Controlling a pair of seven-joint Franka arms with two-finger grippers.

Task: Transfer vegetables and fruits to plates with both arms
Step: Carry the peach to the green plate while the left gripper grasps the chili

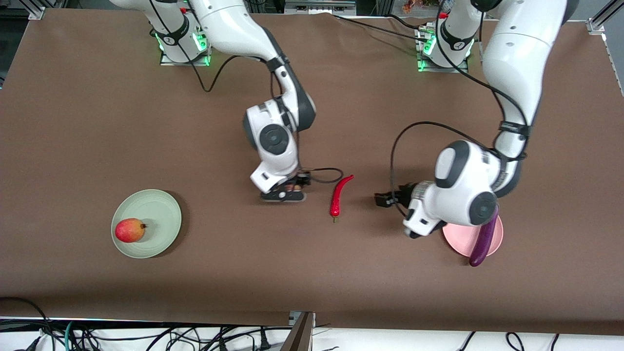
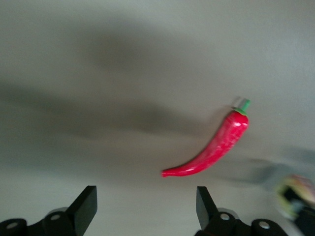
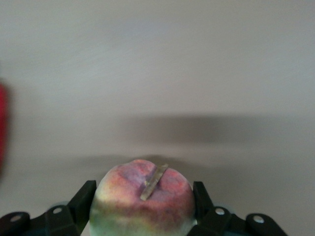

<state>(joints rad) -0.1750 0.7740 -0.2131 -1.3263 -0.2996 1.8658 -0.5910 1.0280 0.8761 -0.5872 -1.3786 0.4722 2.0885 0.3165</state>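
Observation:
My right gripper [image 1: 285, 191] is shut on the yellowish-pink peach [image 3: 142, 209], low at the table's middle; its fingers [image 3: 82, 199] press the peach's sides. The red chili pepper [image 1: 339, 196] lies on the brown table between the two grippers. My left gripper [image 1: 385, 200] is open and empty, well above the table beside the chili toward the left arm's end. In the left wrist view the chili [image 2: 211, 147] lies just ahead of the open gripper [image 2: 145, 199]. The purple eggplant [image 1: 485, 239] lies across the pink plate [image 1: 460, 239]. The round red fruit [image 1: 129, 230] sits on the mint green plate [image 1: 156, 214].
The left arm's wrist hangs over part of the pink plate. A black cable [image 1: 424, 126] loops above the table by the left arm. Cables [image 1: 146, 336] and a stand run along the table's near edge.

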